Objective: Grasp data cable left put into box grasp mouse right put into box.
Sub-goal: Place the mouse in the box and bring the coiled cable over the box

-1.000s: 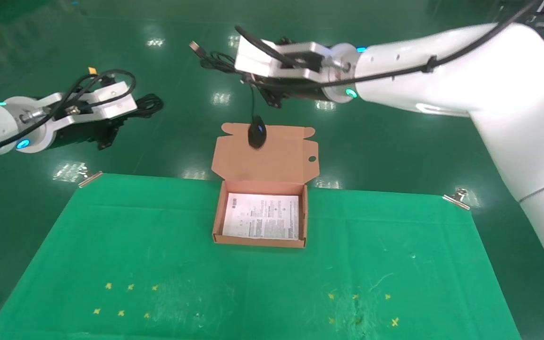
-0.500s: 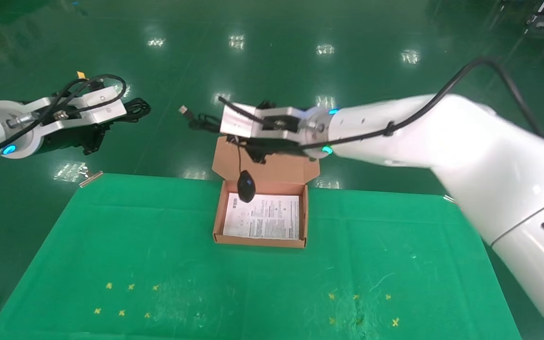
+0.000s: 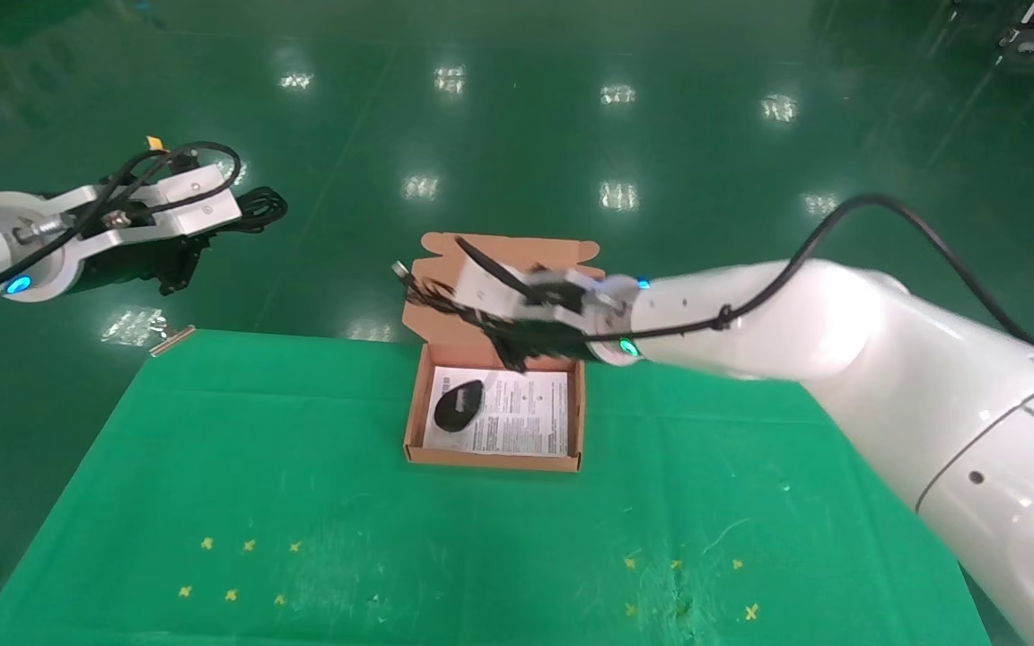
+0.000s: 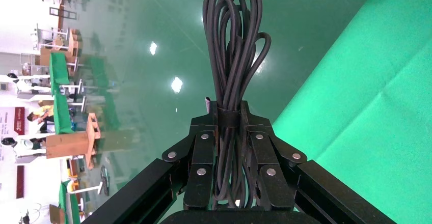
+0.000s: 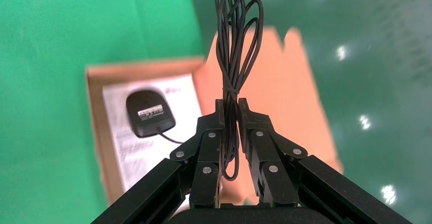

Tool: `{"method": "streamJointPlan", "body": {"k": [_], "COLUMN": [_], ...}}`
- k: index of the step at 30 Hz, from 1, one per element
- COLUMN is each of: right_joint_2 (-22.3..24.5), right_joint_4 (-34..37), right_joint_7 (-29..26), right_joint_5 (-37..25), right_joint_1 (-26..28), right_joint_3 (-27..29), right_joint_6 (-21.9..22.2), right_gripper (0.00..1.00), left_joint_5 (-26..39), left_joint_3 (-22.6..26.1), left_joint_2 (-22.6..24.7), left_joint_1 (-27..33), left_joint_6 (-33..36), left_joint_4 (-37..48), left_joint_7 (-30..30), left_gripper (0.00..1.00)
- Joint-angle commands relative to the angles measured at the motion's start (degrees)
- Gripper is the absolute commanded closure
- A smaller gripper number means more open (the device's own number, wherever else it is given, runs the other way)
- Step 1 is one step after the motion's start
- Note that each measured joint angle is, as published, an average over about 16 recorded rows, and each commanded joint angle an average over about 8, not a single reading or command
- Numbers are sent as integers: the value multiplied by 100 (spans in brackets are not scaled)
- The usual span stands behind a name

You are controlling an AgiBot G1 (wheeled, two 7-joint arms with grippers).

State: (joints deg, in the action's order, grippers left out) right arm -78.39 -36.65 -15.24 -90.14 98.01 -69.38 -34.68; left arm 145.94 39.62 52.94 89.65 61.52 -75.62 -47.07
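The box [image 3: 492, 460] stands open at the table's far middle, its flap lid [image 3: 427, 328] raised behind and a white printed sheet [image 3: 526, 417] inside. The mouse [image 3: 457, 405] lies on the sheet's left part, label side up in the right wrist view [image 5: 150, 113]. My right gripper [image 3: 486, 323] hovers over the box's back edge, shut on the mouse's bundled thin cord [image 5: 234, 40]; its USB plug [image 3: 400, 269] sticks out left. My left gripper [image 3: 212, 224] is off the table's far left, shut on the data cable [image 3: 258, 205], a thick black bundle [image 4: 234, 30].
A green cloth [image 3: 302, 502] covers the table, held by a metal clip [image 3: 171, 339] at its far left corner. Yellow cross marks lie near the front left [image 3: 239, 567] and front right [image 3: 683, 583]. Glossy green floor lies beyond the table.
My right arm has come down and toward me with the mouse dangling on its cord; the mouse went from in front of the lid to lying in the box. The left arm barely moved.
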Motion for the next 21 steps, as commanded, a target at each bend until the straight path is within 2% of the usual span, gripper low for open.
{"method": "streamJointPlan", "body": {"k": [1,2,3,10,11,21], "right_joint_2": [1,-1,-3,-12,-5,199], "right_joint_4": [132,155,167,176,172,-109], "right_joint_7": [-58,-52,-37,60,68,11], "right_joint_5": [57,85,108,208,214,231], "right_joint_1": [-25,-22,-15,22,24,35], "right_joint_3": [-117,-164,-216,-463,-478,-563], "right_joint_6": [19,21,19,-13,-17,-23], "right_gripper": [100,100,90,2,0,0], "left_joint_5": [0,0,0,2,2,-167], "left_joint_3": [0,0,0,0,0,60], "left_joint_2": [0,0,0,-2,-2,122], "left_joint_1": [0,0,0,-1,-1,-109], "left_joint_6": [0,0,0,4,5,-150], "left_joint_4": [0,0,0,-2,-2,73], "left_joint_7": [0,0,0,0,0,142], "left_gripper": [100,100,100,100,100,100]}}
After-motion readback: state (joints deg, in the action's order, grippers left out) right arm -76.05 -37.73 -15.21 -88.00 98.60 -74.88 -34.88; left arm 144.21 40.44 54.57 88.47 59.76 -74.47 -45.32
